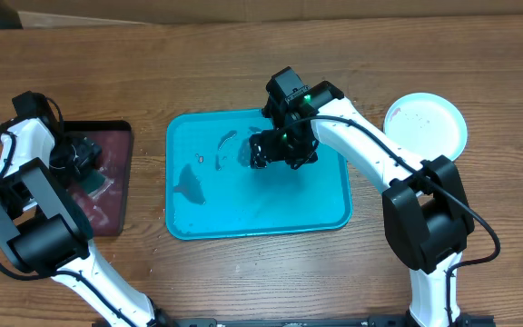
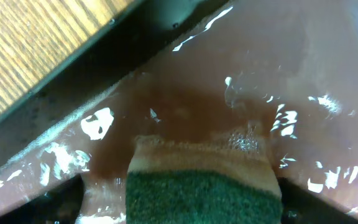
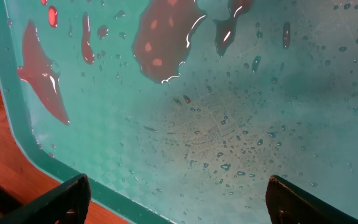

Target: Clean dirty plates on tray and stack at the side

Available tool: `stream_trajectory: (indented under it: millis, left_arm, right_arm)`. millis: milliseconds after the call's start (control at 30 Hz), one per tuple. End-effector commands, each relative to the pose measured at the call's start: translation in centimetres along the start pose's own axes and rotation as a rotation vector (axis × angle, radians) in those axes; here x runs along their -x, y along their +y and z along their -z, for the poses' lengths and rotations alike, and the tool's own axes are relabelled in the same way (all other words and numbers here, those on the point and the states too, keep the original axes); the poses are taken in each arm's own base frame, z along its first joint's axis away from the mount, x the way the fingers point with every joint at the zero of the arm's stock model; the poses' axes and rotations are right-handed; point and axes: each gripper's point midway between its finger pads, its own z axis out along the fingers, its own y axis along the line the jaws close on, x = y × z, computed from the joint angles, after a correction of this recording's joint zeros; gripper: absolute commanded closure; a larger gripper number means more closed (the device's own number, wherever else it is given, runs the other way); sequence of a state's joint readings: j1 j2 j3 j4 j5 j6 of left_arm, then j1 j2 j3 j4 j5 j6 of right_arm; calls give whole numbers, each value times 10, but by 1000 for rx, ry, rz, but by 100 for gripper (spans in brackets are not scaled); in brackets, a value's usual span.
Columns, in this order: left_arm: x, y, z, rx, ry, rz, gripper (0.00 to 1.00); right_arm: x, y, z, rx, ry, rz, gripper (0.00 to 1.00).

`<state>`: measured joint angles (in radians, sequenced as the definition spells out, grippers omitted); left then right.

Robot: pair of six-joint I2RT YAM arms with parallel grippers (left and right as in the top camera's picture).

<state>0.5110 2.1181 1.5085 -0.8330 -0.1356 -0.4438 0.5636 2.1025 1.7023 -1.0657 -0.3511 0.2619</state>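
Overhead alone shows plates (image 1: 425, 123) off the puddled tray (image 1: 316, 204). Right fingers (image 3: 48, 199) gape above it. Left fingers (image 2: 55, 208), spread, straddle a sponge (image 2: 204, 196) in the maroon tray (image 2: 260, 56).

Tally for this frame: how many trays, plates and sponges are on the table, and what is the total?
Trays: 2, the turquoise tray and the maroon tray
Plates: 1 showing, the pale plate at the right; any plates under it are hidden
Sponges: 1, the sponge on the maroon tray
Total: 4
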Motion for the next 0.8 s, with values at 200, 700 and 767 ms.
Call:
stream_trajectory:
  millis: [200, 700, 767]
  left_arm:
    - [-13, 10, -14, 56, 48, -55, 82]
    - [-70, -8, -3, -92, 310, -52, 41]
    - [-75, -6, -2, -85, 332, -53, 78]
  right_arm:
    - [2, 3, 10, 6, -26, 7, 23]
    - [3, 4, 10, 6, -28, 9, 22]
    - [3, 4, 10, 6, -28, 9, 22]
